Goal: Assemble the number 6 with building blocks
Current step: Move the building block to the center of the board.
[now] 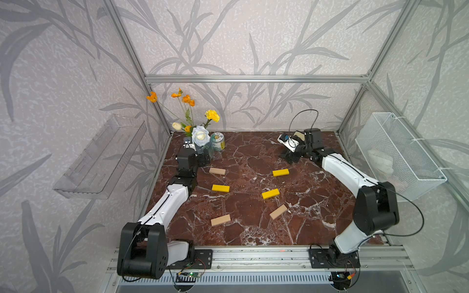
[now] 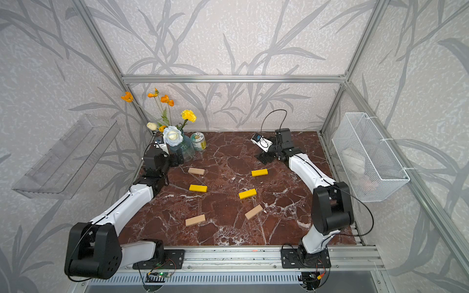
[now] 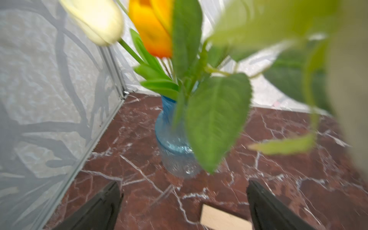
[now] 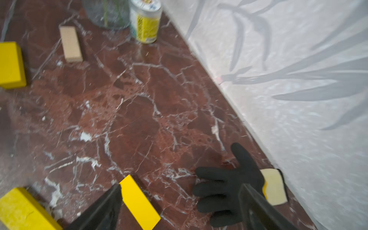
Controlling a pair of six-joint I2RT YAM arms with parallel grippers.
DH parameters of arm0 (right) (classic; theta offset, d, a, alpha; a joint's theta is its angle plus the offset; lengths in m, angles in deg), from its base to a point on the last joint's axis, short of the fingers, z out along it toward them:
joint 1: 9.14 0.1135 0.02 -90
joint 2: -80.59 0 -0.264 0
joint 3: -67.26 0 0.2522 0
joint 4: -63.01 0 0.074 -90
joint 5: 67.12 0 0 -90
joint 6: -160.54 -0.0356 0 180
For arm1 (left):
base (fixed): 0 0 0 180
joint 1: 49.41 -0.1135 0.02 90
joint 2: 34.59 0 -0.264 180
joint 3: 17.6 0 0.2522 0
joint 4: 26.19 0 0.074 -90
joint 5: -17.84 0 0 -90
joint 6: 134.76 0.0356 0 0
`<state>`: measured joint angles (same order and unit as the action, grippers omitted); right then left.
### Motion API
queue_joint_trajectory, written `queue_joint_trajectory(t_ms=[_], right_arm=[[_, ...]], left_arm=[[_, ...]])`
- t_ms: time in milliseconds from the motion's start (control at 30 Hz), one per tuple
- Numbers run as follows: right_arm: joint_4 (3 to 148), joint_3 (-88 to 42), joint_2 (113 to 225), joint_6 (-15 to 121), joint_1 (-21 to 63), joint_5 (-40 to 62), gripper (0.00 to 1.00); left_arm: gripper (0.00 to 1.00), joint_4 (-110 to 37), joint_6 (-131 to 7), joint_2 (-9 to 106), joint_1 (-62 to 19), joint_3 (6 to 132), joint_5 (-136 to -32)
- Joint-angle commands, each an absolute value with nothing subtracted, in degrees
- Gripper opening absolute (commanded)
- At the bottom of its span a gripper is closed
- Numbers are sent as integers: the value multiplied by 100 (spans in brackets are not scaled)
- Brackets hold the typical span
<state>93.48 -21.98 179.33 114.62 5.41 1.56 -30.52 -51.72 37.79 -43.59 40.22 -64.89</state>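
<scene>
Several building blocks lie scattered and apart on the red marble table [image 1: 248, 228]. Three are yellow [image 1: 220, 188] [image 1: 280, 172] [image 1: 270, 193] and three are pale wood [image 1: 217, 171] [image 1: 278, 211] [image 1: 220, 220]. No number 6 is in view. My left gripper [image 3: 184, 184] is open at the back left, facing the vase, and a wood block [image 3: 223, 219] lies on the table between its fingers. At the back right my right gripper [image 4: 180, 187] is open above the table, with a yellow block [image 4: 139, 203] beside one finger [image 4: 103, 209]. Neither gripper holds anything.
A blue glass vase [image 3: 175, 151] of flowers and a small can [image 1: 217, 141] stand in the back left corner. A black glove [image 4: 225, 191] lies by the back wall near my right gripper. A wire basket [image 1: 398, 157] hangs on the right wall and a clear shelf [image 1: 101, 157] on the left wall.
</scene>
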Motion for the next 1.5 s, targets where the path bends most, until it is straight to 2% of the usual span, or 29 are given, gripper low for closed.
queue_joint_trajectory(t_ms=[0, 233, 367, 533, 733, 967, 1033, 1100, 1200, 1267, 1300, 1467], right_arm=[[10745, -2383, 18397, 12525, 580, 352, 88], [11187, -3074, 19135, 13082, 580, 921, 87], [11699, -3560, 19608, 13226, 585, 803, 86], [12409, -4010, 20113, 13489, 588, 663, 77], [12684, -4154, 20339, 13555, 598, 496, 76], [12616, -4359, 20782, 13558, 709, 839, 75], [12709, -4518, 20967, 13517, 755, 942, 65], [12949, -4714, 21143, 13562, 812, 967, 49], [13067, -4795, 21275, 13520, 902, 1026, 35], [13121, -4834, 21288, 13583, 994, 1068, 15], [13099, -4845, 21291, 13560, 1056, 1123, 0], [13065, -5092, 21242, 13415, 1495, 1004, 0]], left_arm=[[100, -4172, -5367, 3634, -4134, 3830, -6609], [100, -4548, -5496, 3054, -3984, 3455, -6541], [100, -4686, -5572, 2857, -3983, 3342, -6509], [100, -4792, -5640, 2778, -3983, 3300, -6499], [100, -4795, -5622, 2684, -3983, 3230, -6391], [100, -4691, -5558, 2700, -3983, 3155, -6314], [100, -4690, -5548, 2727, -3983, 3163, -6320], [100, -4719, -5526, 2754, -3983, 3176, -6314], [100, -4732, -5497, 2756, -3983, 3169, -6277], [100, -4718, -5481, 2745, -3983, 3151, -6259], [100, -4700, -5484, 2746, -3983, 3134, -6247], [100, -4663, -5566, 2770, -3983, 3068, -6264]])
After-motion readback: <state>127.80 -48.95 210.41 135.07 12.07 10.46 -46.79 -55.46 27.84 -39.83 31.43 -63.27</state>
